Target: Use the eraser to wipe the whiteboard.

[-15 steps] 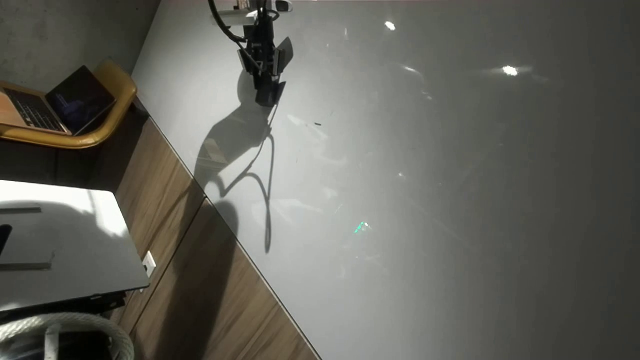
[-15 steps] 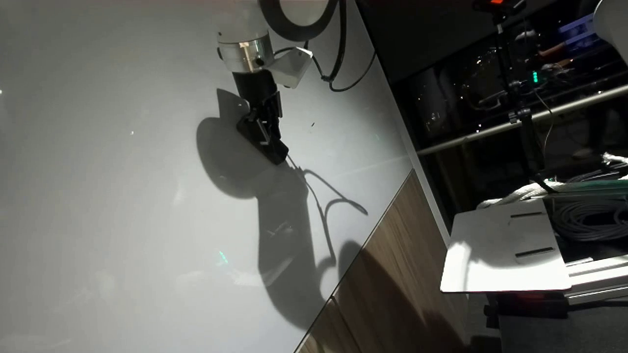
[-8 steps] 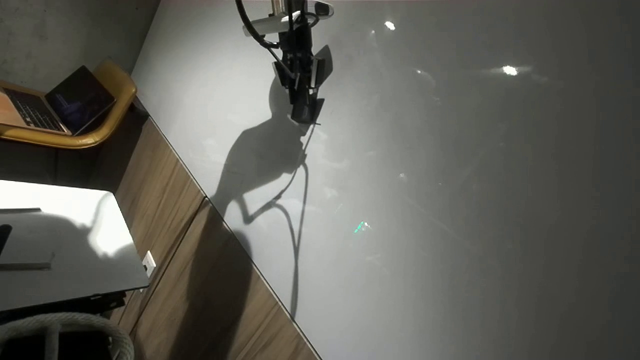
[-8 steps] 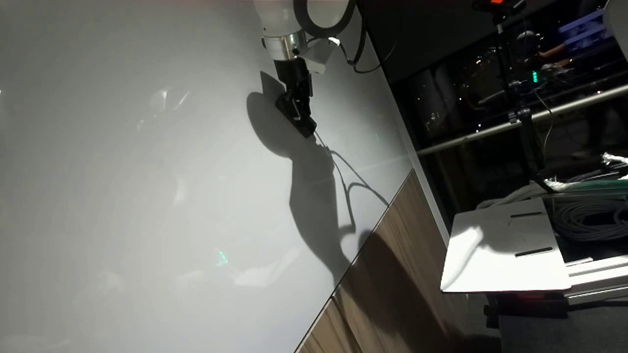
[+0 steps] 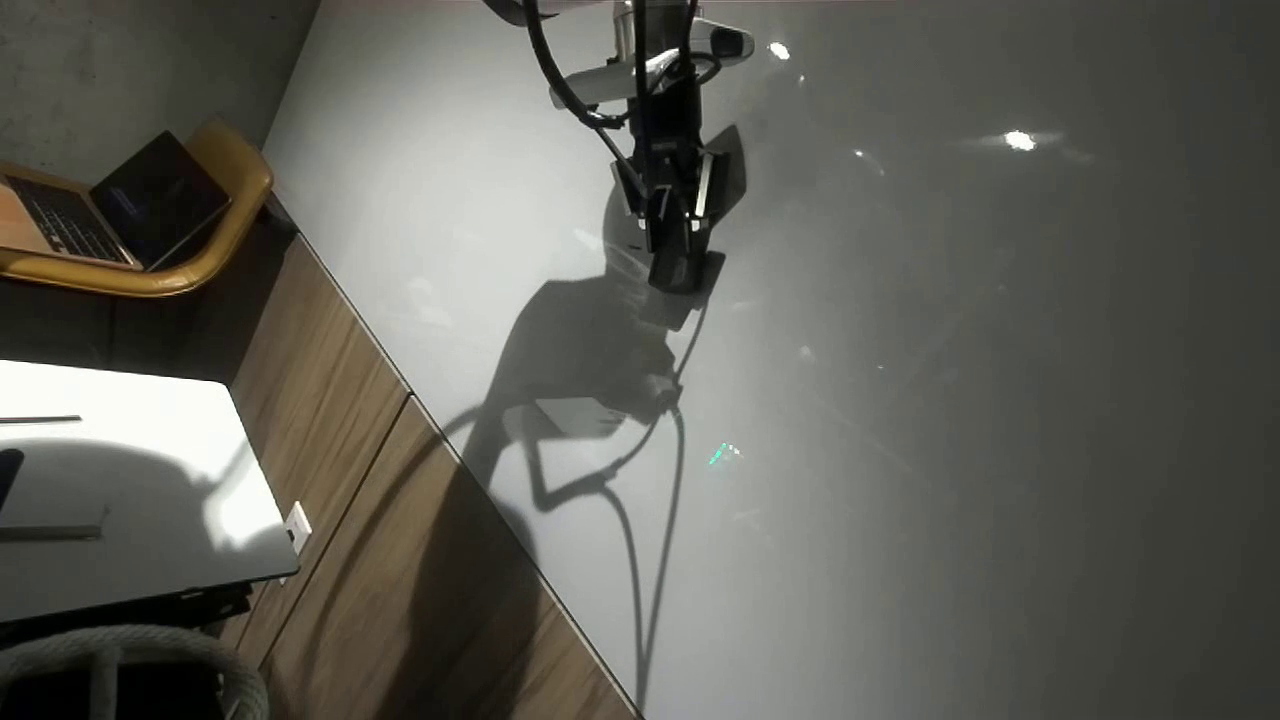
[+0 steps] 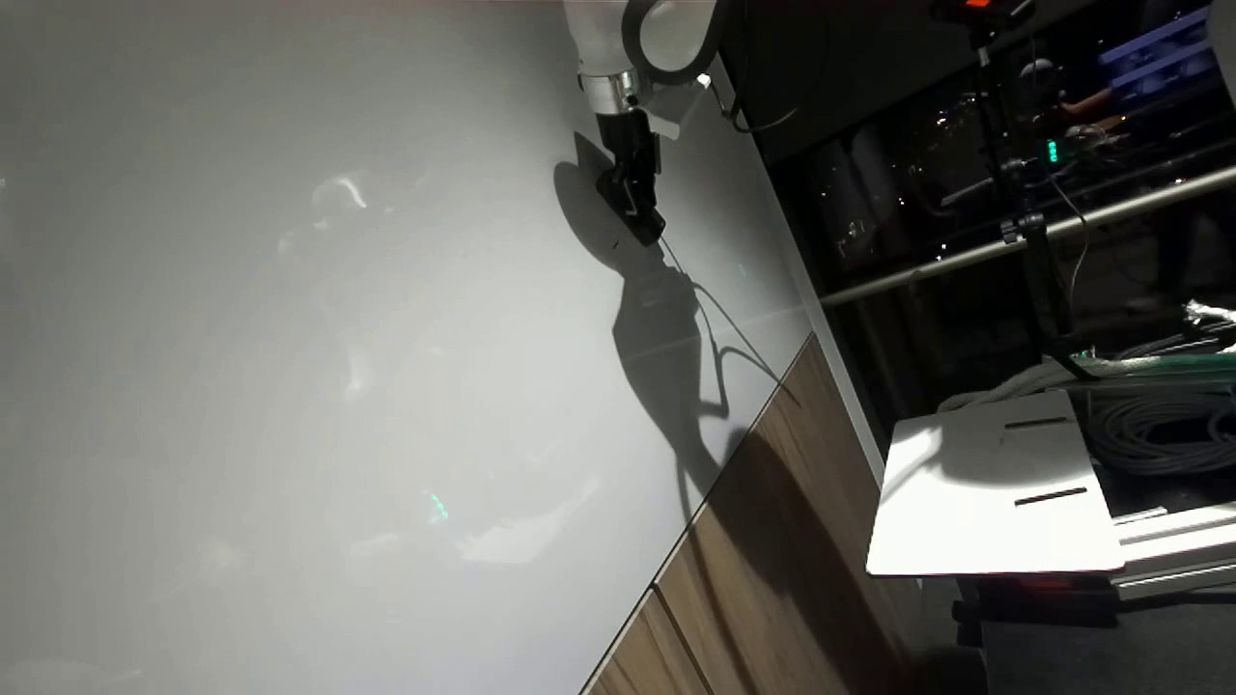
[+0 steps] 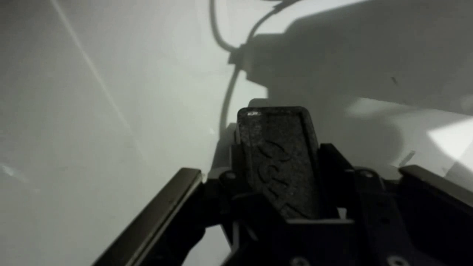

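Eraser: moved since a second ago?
Yes, right and down in an exterior view: the eraser has gone from left of the small dark mark on the whiteboard to its right.

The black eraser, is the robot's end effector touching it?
Touching. The wrist view shows the eraser gripped in the end effector, with one dark finger against each long side and no gap showing.

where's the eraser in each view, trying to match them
In an exterior view: eraser, above and slightly right of centre.
In an exterior view: eraser, well above centre, slightly right.
Wrist view: eraser, right of centre, in the gripper.
Shared landmark: the arm's shadow on the whiteboard.
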Controlling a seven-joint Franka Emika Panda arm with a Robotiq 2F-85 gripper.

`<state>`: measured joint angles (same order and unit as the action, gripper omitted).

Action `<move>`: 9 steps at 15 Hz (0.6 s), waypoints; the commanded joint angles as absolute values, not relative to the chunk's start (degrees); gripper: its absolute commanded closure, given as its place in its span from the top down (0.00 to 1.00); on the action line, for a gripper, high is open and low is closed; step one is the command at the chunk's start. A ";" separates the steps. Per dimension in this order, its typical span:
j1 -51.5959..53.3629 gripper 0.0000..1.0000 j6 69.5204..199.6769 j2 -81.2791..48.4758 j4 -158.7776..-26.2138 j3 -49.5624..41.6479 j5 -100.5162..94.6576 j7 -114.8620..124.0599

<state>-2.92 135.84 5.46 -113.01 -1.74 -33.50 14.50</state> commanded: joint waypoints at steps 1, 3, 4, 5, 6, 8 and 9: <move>-3.88 0.28 138.62 4.95 -113.21 -2.21 -31.98 13.80; -3.27 0.28 138.77 4.85 -113.06 -1.36 -31.33 14.73; -2.92 0.28 138.56 4.71 -112.84 -0.90 -30.83 15.03; -2.41 0.28 138.15 4.44 -112.49 -0.15 -30.45 15.66; -1.86 0.28 137.95 4.21 -112.31 0.60 -30.32 16.37; -0.96 0.28 137.47 3.83 -112.05 1.98 -30.52 17.57; -0.63 0.28 137.14 3.69 -111.86 2.58 -30.73 18.03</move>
<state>-2.19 136.28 5.35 -113.91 0.63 -31.33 16.33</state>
